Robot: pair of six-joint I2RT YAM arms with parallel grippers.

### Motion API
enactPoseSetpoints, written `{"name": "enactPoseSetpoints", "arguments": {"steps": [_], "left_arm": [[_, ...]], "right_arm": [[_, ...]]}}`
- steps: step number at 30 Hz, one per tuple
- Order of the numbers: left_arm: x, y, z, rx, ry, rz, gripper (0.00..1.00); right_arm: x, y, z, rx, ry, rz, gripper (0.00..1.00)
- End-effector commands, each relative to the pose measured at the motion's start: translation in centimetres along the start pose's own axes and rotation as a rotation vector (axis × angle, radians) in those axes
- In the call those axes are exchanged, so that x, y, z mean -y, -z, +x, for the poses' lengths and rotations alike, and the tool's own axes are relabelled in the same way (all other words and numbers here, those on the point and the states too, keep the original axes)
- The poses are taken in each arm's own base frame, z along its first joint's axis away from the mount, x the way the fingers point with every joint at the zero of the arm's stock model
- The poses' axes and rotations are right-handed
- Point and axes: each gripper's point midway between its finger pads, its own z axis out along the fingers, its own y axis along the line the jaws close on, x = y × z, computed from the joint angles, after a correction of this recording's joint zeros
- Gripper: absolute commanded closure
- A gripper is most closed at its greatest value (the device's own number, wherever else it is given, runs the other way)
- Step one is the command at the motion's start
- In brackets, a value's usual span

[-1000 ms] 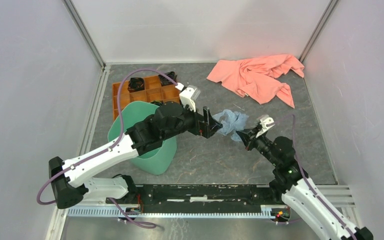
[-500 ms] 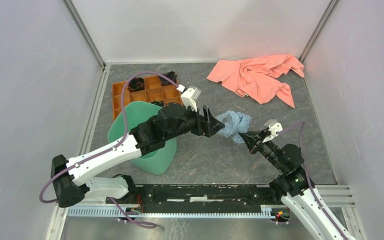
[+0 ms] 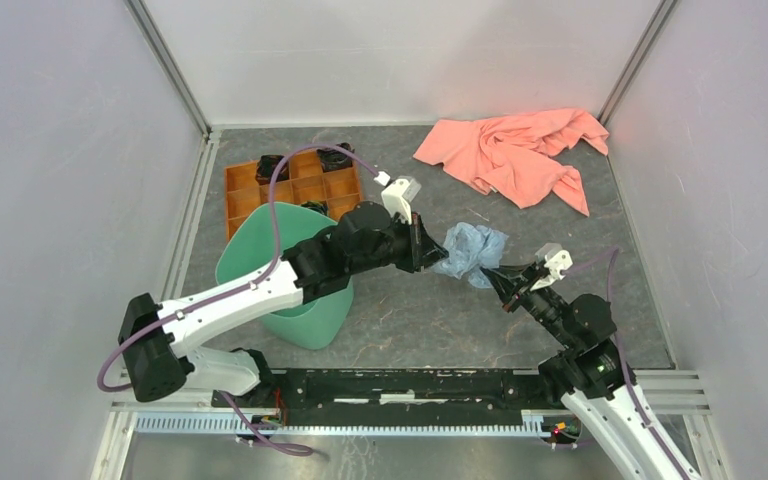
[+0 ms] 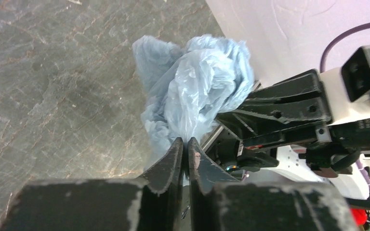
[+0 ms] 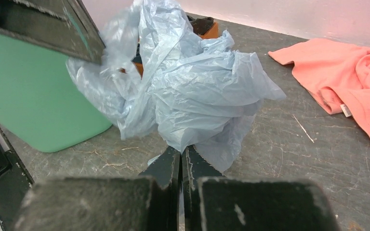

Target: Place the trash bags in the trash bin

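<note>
While both pairs of jaws are pressed almost fully together, each has a thin fold of the trash bag point(image 3: 471, 249) nipped between its tips. The left jaws grip its near-left edge and the right jaws its lower right corner. In each wrist view the film runs straight down into the slit between the fingers, so I judge both grips to be real, though shallow.

The bag hangs bunched between the two sets of jaws. Its longer run goes from one grip to the other, and its bulk is ahead of and above the left jaws. I cannot tell whether its underside touches the tabletop point(image 3: 415, 320).

The trash bin point(image 3: 312, 322) stands upright behind the left jaws, partly covered by the left arm point(image 3: 260, 290) that reaches over its rim. From the right jaws it lies beyond the bag, on the far side. The left arm is plainly the nearer to the bin's mouth.

In my judgement, the coming move turns on drawing the bag back along the left arm's own line towards that mouth, with the right jaws either following or letting go. The salmon cloth point(image 3: 510, 150) and the orange tray point(image 3: 300, 186) lie clear of that path.
</note>
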Motion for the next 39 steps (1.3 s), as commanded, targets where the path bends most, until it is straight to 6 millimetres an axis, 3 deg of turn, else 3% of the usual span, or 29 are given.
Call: {"name": "enactPoseSetpoints", "arguments": {"steps": [1,6,14,19,23,27,29,34,39], "left_arm": [[2.8,2.6,-4.4,0.124,-0.047,0.047,0.95],[1.4,5.6,-6.7,0.236,-0.083,-0.054,0.98],[3.3,6.9,-7.4,0.212,-0.106,0.000,0.98],[2.9,7.7,-8.2,0.238,-0.111,-0.038,0.98],[2.5,7.4,-8.1,0.248,-0.096,-0.047,0.98],[1.8,6.2,-7.5,0.215,-0.095,-0.080,0.98],[1.3,5.5,-7.0,0.195,-0.094,-0.098,0.98],[0.8,3.9,-6.1,0.155,-0.071,-0.118,0.98],[0.8,2.8,-5.3,0.122,-0.055,-0.112,0.98]], "right_arm": [[1.0,0.5,-1.6,0.027,0.019,0.069,0.99],[4.1,0.9,1.4,-0.079,-0.011,0.243,0.95],[5.2,0.3,4.9,-0.223,-0.045,0.294,0.91],[5.6,0.0,6.9,-0.301,-0.073,0.316,0.89],[4.6,-0.4,7.6,-0.335,-0.075,0.248,0.59],[2.6,-1.1,6.1,-0.288,-0.063,0.121,0.23],[2.1,-1.1,5.4,-0.265,-0.055,0.098,0.14],[0.0,-1.3,3.9,-0.240,-0.017,-0.035,0.02],[-2.8,-1.6,0.8,-0.145,0.055,-0.206,0.02]]}}
